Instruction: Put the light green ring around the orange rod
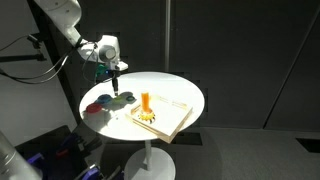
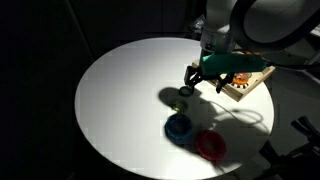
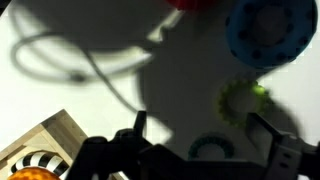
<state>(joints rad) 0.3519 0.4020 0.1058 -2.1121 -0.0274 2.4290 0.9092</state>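
In the wrist view, my gripper (image 3: 200,122) is open, with its two dark fingers spread wide. A small pale green-teal ring (image 3: 210,148), the light green ring, lies in shadow on the white table between the fingers. A second, lime-green ring (image 3: 243,100) lies just beyond it. The orange rod (image 1: 146,102) stands upright on its tan board (image 1: 170,120). It also shows in the wrist view (image 3: 30,172) at the lower left. In both exterior views the gripper (image 1: 117,88) (image 2: 190,85) hovers low over the table beside the board and holds nothing.
A blue ring (image 3: 268,30) (image 2: 179,126) and a red ring (image 2: 210,145) lie on the round white table (image 2: 120,100) beyond the gripper. The board (image 2: 245,88) sits near the table edge. The shadow of a thin cable (image 3: 100,65) falls across the tabletop.
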